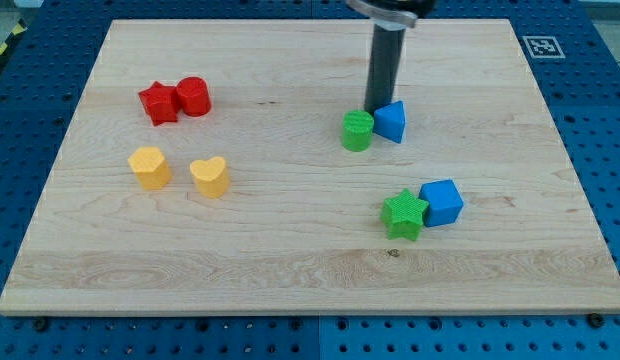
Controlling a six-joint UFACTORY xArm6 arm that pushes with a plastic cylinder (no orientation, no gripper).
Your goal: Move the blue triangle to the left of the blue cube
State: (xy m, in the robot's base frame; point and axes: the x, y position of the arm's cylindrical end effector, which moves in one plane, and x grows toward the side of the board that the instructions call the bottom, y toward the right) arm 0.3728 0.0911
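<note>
Wooden board [290, 250] filled most of my feed, pale and grained, resting on a blue perforated bench [610, 150]. My tip [377, 108] sat down on the wood just above the blue triangle [391, 121], touching or very nearly touching its upper-left edge. I had no fingers to report on this rig; the arm ended in a plain dark rod [383, 68], so there was nothing spread or pinched.

That blue triangle lay right of centre, pressed against the green cylinder [357, 131] on its left. The blue cube [442, 202] sat lower and further toward the view's right, well apart from the triangle, with the green star [404, 215] touching its lower-left side. So the triangle was above and slightly left of the cube, with the star occupying the spot directly left of it.

Over at the view's left, the red star [157, 102] and red cylinder [193, 96] stood touching each other. Below them were two yellow blocks: a hexagonal one [149, 167] and a yellow heart [209, 176], near each other but apart. A printed marker tag [540, 45] sat at the board's top right corner.
</note>
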